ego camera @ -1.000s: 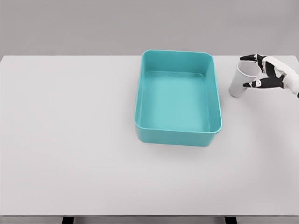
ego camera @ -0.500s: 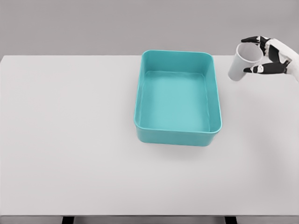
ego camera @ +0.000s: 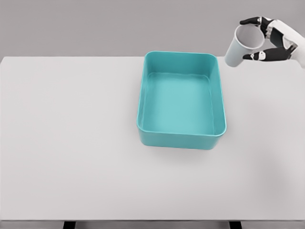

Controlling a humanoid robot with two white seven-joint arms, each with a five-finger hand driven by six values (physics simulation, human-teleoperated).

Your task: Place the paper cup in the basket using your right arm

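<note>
A white paper cup [ego camera: 239, 46] hangs in the air, tilted with its open mouth toward the upper right, just right of the basket's far right corner. My right hand [ego camera: 257, 39] comes in from the right edge and is shut on the cup near its rim, black fingers above and below it. The teal rectangular basket [ego camera: 143, 95] sits on the table's middle, open side up, with nothing inside. The left arm does not show.
The white table [ego camera: 71, 143] runs across the whole view, with its far edge just behind the basket and a grey wall beyond it.
The right hand has lifted the cup off the table, raising it well above the surface and shifting it slightly left toward the basket.
</note>
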